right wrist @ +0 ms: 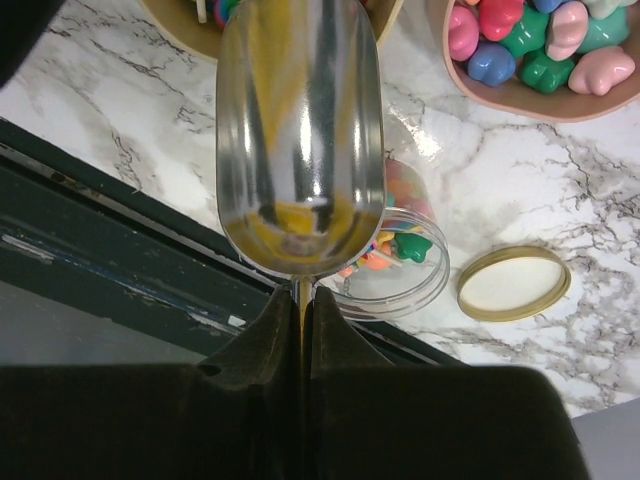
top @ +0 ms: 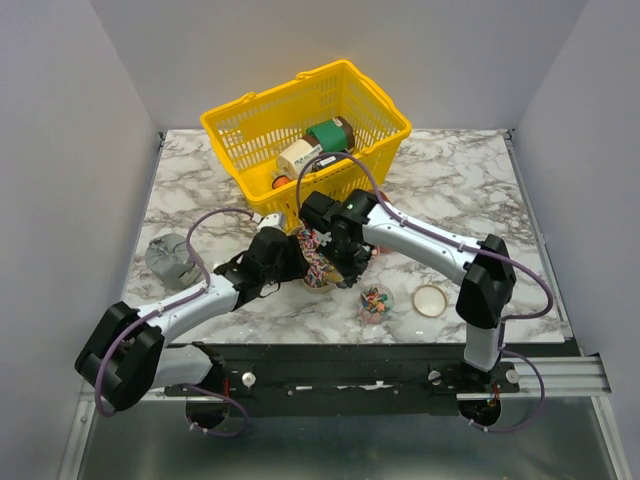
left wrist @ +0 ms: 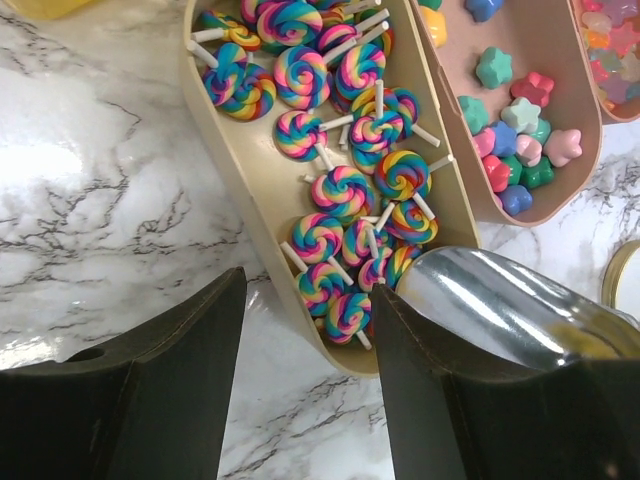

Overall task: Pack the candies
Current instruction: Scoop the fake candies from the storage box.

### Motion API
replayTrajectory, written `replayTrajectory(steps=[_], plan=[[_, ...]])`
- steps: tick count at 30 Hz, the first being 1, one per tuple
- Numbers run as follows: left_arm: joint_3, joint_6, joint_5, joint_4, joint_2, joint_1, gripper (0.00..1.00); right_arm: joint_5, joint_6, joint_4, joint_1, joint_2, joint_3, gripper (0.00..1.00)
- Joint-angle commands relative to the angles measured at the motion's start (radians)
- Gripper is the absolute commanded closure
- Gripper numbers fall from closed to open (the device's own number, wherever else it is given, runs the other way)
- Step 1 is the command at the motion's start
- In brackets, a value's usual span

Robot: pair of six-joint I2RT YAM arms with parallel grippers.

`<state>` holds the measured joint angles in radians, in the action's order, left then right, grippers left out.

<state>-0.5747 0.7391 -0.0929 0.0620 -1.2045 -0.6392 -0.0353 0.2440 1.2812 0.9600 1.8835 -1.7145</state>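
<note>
Right gripper [right wrist: 303,300] clamped on scoop [right wrist: 300,140] handle; left gripper [left wrist: 308,288] released (jaws apart) over end of tray [left wrist: 250,175] of candies [left wrist: 342,190].

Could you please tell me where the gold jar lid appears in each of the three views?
Top external: the gold lid lies on the marble, right of the clear jar.
Left wrist: only the lid's rim, at the right edge past the metal scoop.
Right wrist: the lid sits lower right, beside the jar.
Shared landmark: the lollipop tray.
</note>
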Motion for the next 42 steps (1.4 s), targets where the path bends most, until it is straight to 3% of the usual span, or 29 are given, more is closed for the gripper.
replayTrajectory(steps=[1, 12, 17, 24, 28, 36, 39, 42], plan=[[0.018, 0.029, -0.016, -0.097, -0.038, -0.017, 0.39, -0.001, -0.043, -0.077, 0.0, 0.086, -0.028, 0.99], [0.035, 0.052, -0.05, -0.1, -0.122, -0.076, 0.6, -0.064, -0.057, -0.347, 0.0, -0.003, 0.142, 0.99], [0.05, 0.043, -0.059, -0.082, -0.116, -0.086, 0.85, -0.089, -0.043, -0.479, -0.001, -0.043, 0.2, 0.99], [0.058, 0.019, -0.059, -0.068, -0.115, -0.099, 1.0, -0.144, -0.028, -0.589, -0.001, -0.024, 0.201, 0.99], [0.059, 0.011, -0.07, -0.064, -0.106, -0.102, 1.0, -0.219, -0.008, -0.602, -0.001, -0.026, 0.176, 0.99], [0.045, 0.011, -0.105, -0.033, -0.092, -0.103, 0.95, -0.163, -0.009, -0.473, -0.006, -0.075, 0.145, 0.99], [0.047, 0.014, -0.119, -0.027, -0.073, -0.105, 0.8, -0.112, -0.017, -0.401, -0.006, -0.113, 0.153, 0.99], [0.05, 0.014, -0.134, -0.033, -0.049, -0.103, 0.59, -0.083, -0.018, -0.303, -0.006, -0.139, 0.144, 0.99]])
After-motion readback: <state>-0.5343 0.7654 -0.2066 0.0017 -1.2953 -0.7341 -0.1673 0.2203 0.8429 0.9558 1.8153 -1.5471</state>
